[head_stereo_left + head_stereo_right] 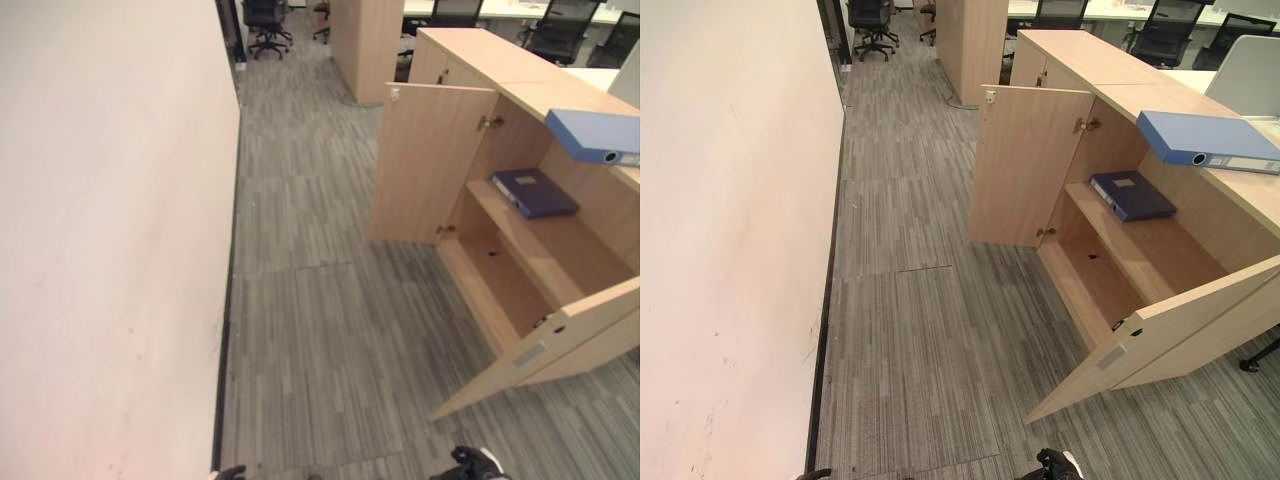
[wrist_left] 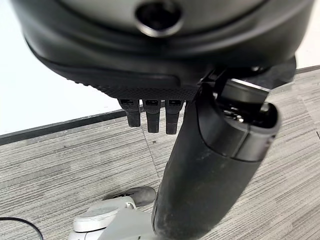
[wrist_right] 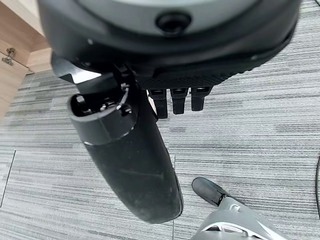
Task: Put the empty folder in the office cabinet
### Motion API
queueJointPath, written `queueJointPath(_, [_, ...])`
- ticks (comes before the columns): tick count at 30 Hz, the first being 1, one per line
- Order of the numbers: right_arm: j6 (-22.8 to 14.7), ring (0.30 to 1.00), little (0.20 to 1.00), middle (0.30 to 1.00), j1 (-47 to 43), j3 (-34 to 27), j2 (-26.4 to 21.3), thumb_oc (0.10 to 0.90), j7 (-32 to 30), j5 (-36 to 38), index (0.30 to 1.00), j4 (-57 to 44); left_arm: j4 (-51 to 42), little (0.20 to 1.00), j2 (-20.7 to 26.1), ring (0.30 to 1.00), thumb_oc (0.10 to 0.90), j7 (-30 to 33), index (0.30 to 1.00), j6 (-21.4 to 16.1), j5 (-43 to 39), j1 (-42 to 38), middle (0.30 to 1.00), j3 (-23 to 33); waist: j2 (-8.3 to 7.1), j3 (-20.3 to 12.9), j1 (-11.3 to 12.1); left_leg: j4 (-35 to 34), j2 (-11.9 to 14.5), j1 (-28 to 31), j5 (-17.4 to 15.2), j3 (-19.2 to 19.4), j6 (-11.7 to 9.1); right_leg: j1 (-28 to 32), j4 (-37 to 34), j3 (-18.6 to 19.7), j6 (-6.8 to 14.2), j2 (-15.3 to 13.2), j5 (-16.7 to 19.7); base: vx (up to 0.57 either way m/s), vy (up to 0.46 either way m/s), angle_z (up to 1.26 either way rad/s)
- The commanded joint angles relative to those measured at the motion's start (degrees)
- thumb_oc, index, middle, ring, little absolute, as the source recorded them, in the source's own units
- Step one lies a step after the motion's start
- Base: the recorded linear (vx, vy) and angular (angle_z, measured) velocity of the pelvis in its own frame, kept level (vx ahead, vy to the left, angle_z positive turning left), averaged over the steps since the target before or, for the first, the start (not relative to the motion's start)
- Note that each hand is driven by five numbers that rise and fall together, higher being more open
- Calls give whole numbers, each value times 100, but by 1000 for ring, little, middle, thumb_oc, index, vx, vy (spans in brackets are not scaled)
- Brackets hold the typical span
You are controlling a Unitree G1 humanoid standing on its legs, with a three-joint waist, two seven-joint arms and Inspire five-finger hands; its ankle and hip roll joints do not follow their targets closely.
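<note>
The wooden office cabinet [image 1: 1180, 250] stands at the right with both doors swung open. A dark blue folder [image 1: 1132, 195] lies flat on its upper shelf. A light blue binder [image 1: 1205, 140] lies on the cabinet's top, near the edge. The lower shelf [image 1: 1095, 285] is bare. My left hand [image 2: 215, 165] hangs at my side over the carpet, fingers [image 2: 152, 117] straight, holding nothing. My right hand [image 3: 130, 160] hangs the same way, with nothing in it. Both hands are well short of the cabinet, at the lower edge of the eye views.
A white wall [image 1: 730, 250] runs along the left. Grey carpet [image 1: 920, 330] lies between wall and cabinet. The near door [image 1: 1160, 335] juts out into the floor space; the far door [image 1: 1025, 165] stands open too. Office chairs [image 1: 870, 25] and another cabinet [image 1: 975, 45] stand at the back.
</note>
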Motion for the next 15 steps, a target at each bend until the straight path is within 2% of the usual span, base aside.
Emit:
queueJointPath(1, [-156,900,900,900,-279,149,-284,800,-74,-23,900,164,95,900,196,900,800,-48,900,-250,-102,-472,900,-62,-33,2,59,-18,597,109,-262,-58,-617,147,-2,226,739,-505,-545,22,-15,5])
queueJointPath(15, [-114,900,900,900,-248,72,-278,800,-99,41,900,362,159,900,160,900,800,-47,900,-216,-82,-530,900,-144,-14,-22,3,-18,657,112,-248,-167,-640,184,-2,256,659,-417,-632,2,-4,0])
